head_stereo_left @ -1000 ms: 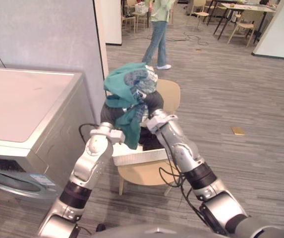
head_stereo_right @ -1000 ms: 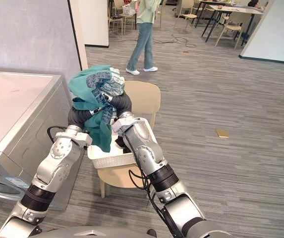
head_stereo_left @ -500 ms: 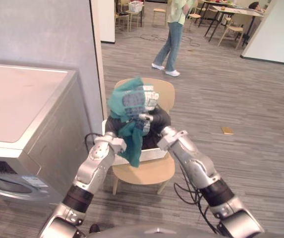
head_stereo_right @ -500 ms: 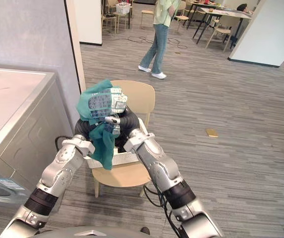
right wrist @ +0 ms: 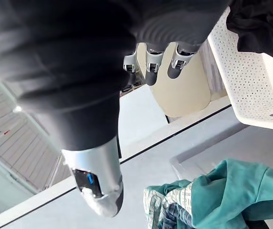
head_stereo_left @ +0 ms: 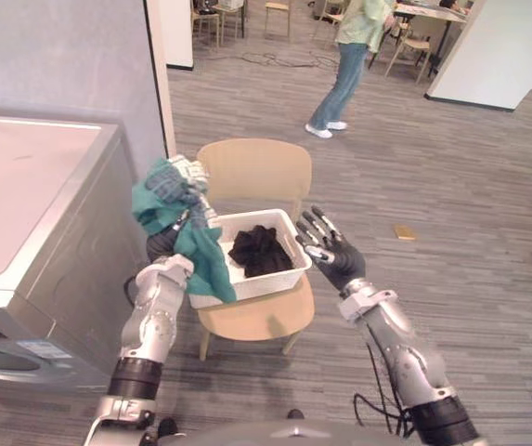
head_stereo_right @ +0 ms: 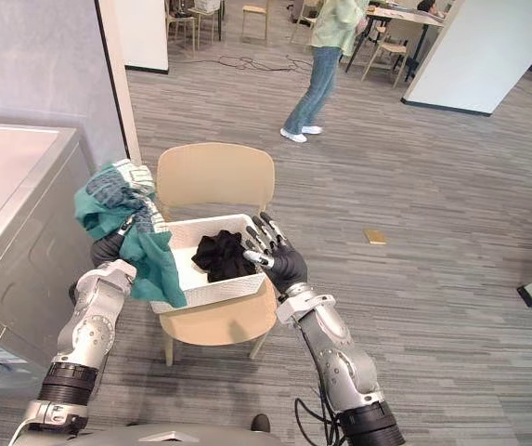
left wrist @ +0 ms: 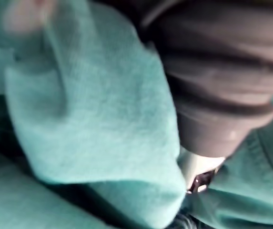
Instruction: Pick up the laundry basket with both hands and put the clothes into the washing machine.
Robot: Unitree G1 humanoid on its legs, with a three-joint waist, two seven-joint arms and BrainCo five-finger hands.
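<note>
Laundry basket (head_stereo_left: 247, 286) still parked on the chair (head_stereo_left: 254, 167)? And which hand is closer to it? (mk_77)

yep, on the chair seat, with a black garment (head_stereo_left: 259, 251) inside. It sits between the two hands, long axis running roughly hand to hand. The right hand (head_stereo_left: 332, 255) is the nearer one. The basket's corner is just inward of its fingertips, and its fingers are spread wide, holding nothing. The teal clothes (head_stereo_left: 168, 200) are up on the left hand (head_stereo_left: 165, 242), hanging down in front of the basket's wall on that side. That hand is closed on them, holding them, but can't tell how far its fingers are curled since it's mostly buried in cloth, same story in its wrist view. The washing machine (head_stereo_left: 33, 186) is right beside the left hand on its outer side, so imo the next move hangs on that arm: bundle goes outward, away from the basket. (rigwatch)

what changed from half a sec ago? (mk_77)

both hands were bunched together on the teal bundle, above the basket. Now the right one has let go and dropped beside the basket, and the bundle has swung toward the machine with the left. Camera moved too, so don't read the chair as shifted. (rigwatch)
</note>
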